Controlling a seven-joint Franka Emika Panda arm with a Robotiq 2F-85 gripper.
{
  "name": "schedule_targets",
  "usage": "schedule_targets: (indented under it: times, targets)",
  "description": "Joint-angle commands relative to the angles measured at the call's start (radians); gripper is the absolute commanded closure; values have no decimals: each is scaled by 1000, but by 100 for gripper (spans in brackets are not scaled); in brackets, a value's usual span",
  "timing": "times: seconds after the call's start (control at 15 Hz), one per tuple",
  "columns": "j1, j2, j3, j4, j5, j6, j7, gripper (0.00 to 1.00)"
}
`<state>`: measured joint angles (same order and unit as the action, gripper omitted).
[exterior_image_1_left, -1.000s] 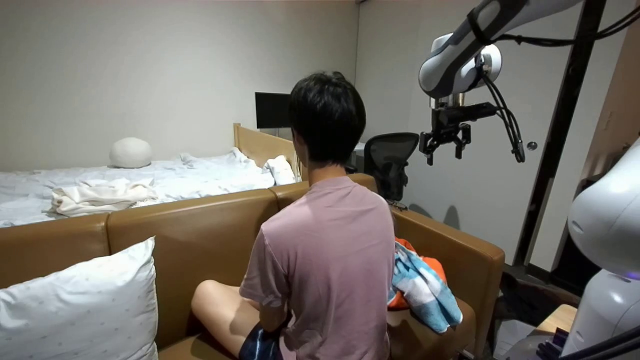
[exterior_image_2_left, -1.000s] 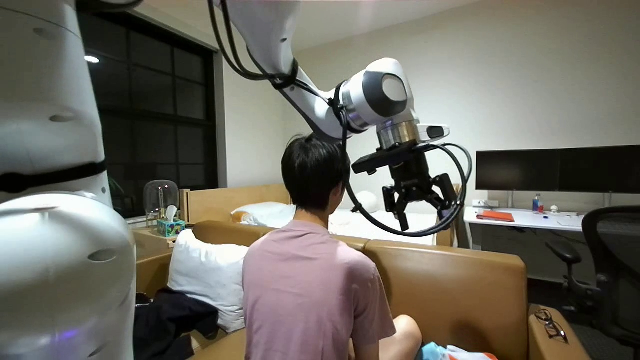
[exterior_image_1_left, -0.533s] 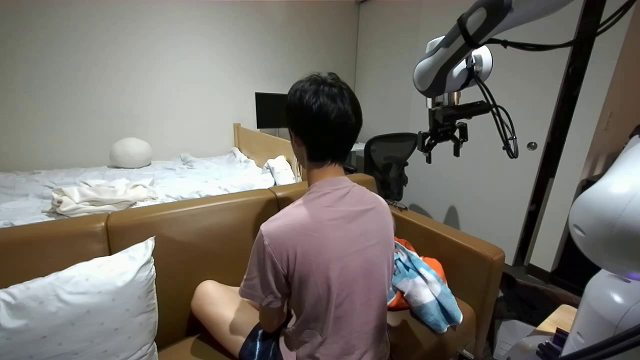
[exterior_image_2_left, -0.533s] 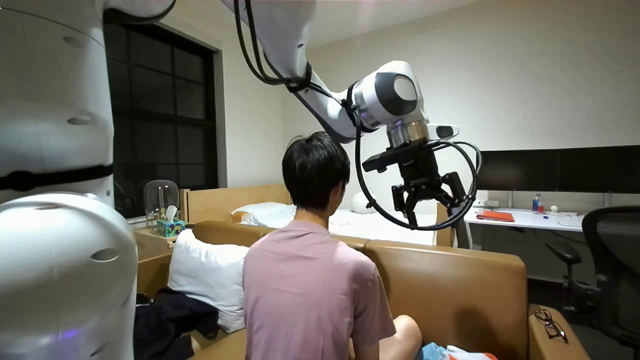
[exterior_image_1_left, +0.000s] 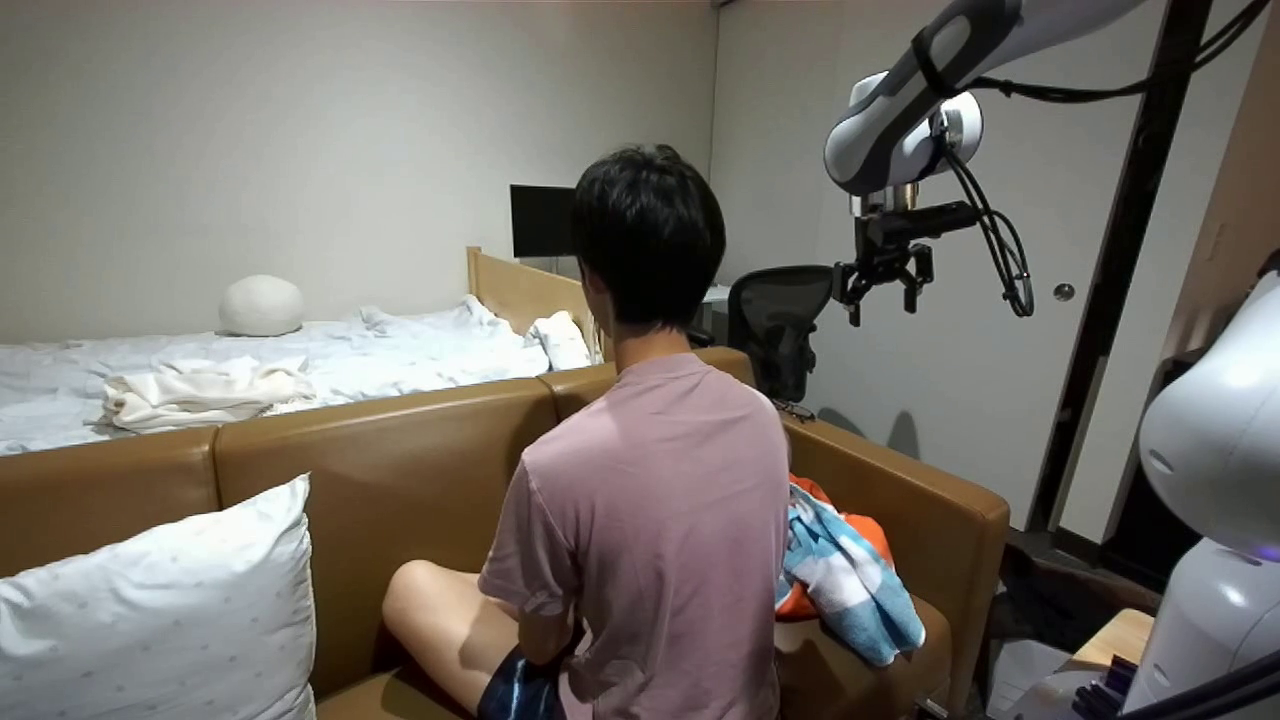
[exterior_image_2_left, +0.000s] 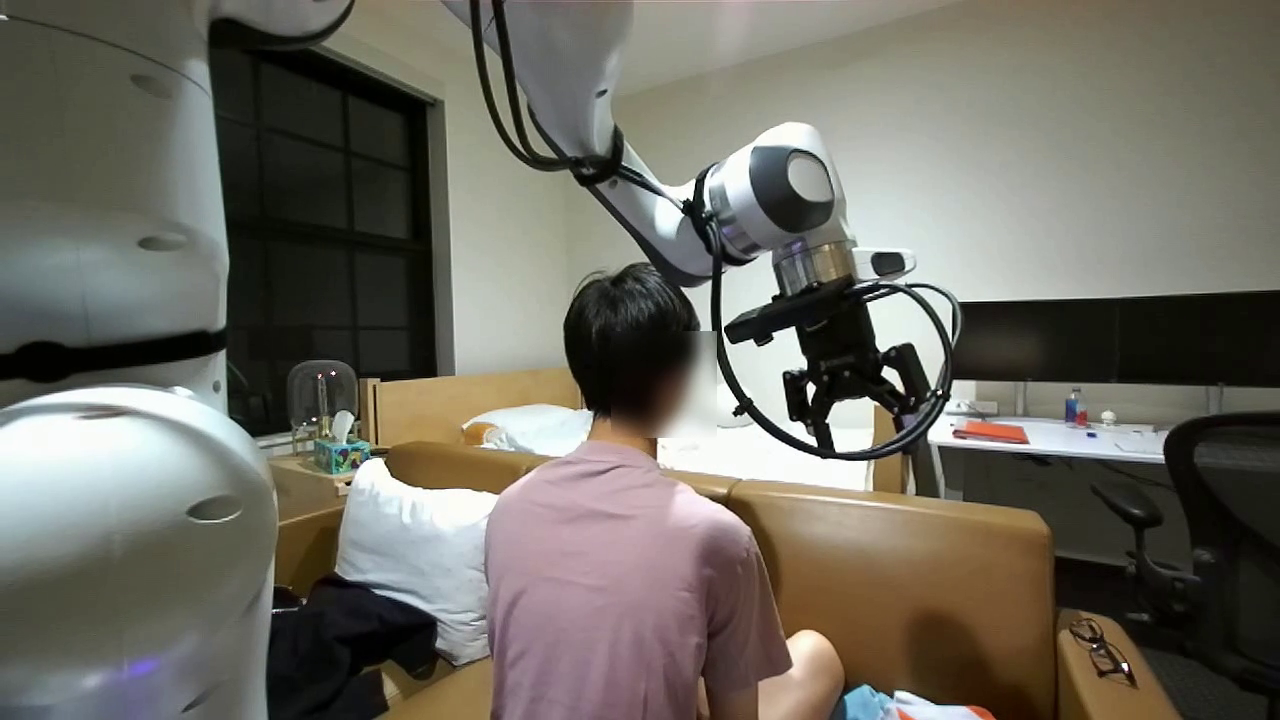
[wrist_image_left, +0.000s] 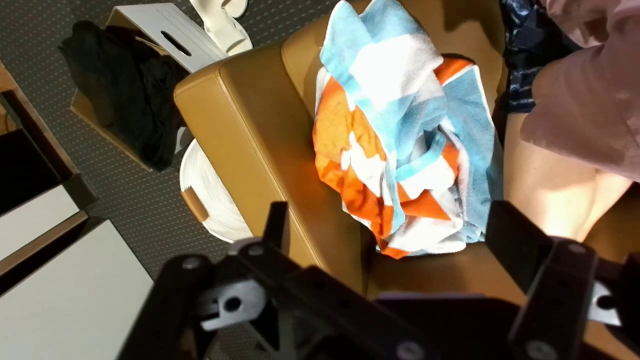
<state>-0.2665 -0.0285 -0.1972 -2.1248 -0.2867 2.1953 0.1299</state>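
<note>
Item: white basket (wrist_image_left: 215, 195), probably, on the floor (wrist_image_left: 135, 200), partly hidden by the armrest (wrist_image_left: 265, 140). Item: that armrest, tan, stitched edge slanting. Item: my pincer (wrist_image_left: 393, 232), fingers spread wide, holding nothing; open air down to the towel (wrist_image_left: 407, 130). Item: towel, blue, white, orange, crumpled on the sofa seat (wrist_image_left: 440, 272) beside the armrest. Item: person's leg (wrist_image_left: 550, 185), just beside the towel's right edge in the wrist view.
</note>
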Motion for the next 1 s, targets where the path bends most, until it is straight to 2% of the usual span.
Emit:
schedule_targets:
  times: [0.0, 0.4, 0.93]
  targets:
    - [24, 90, -3, 96, 24, 0, 19, 0]
    - [50, 299, -5, 313, 94, -58, 31, 0]
    - [18, 559, -22, 555, 221, -234, 33, 0]
